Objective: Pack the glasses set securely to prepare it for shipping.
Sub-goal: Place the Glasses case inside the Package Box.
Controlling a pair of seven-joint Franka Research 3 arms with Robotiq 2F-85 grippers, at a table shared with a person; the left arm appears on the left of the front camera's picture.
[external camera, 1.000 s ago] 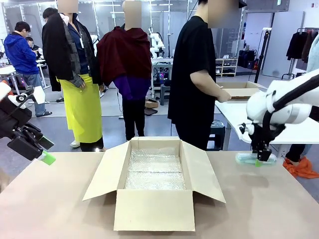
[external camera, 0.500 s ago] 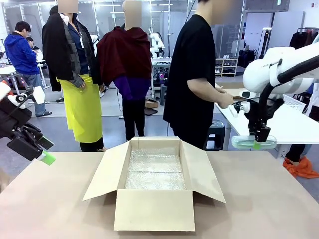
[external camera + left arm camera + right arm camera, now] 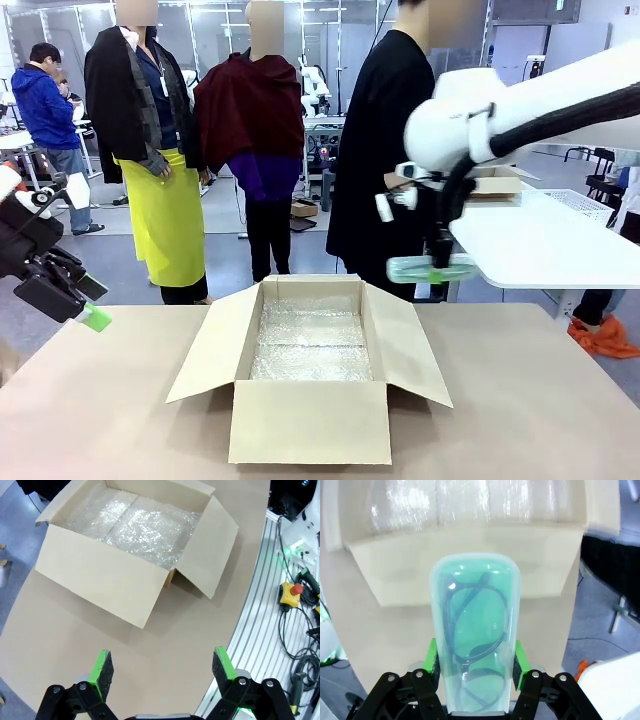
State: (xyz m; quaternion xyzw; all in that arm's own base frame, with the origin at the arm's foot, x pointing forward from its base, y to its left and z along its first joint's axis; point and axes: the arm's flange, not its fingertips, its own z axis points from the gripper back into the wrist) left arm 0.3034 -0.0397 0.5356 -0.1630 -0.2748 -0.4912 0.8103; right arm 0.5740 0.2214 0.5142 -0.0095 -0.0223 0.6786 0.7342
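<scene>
My right gripper is shut on the mint-green glasses case and holds it level in the air, just to the right of the open cardboard box. In the right wrist view the green pads clamp the case, and dark-framed glasses show through its shell. Bubble wrap lines the box floor. My left gripper hovers at the table's left edge, and in its own wrist view it is open with nothing between its fingers. The pale pink case is out of view.
A person in black stands at the far side, behind the box. A white table stands at the back right. In the left wrist view a metal rail with cables and an emergency-stop button borders the table. Box flaps spread outward.
My right gripper has lifted the mint-green case from the table's right side and carried it up and left toward the box. The left arm has not moved.
</scene>
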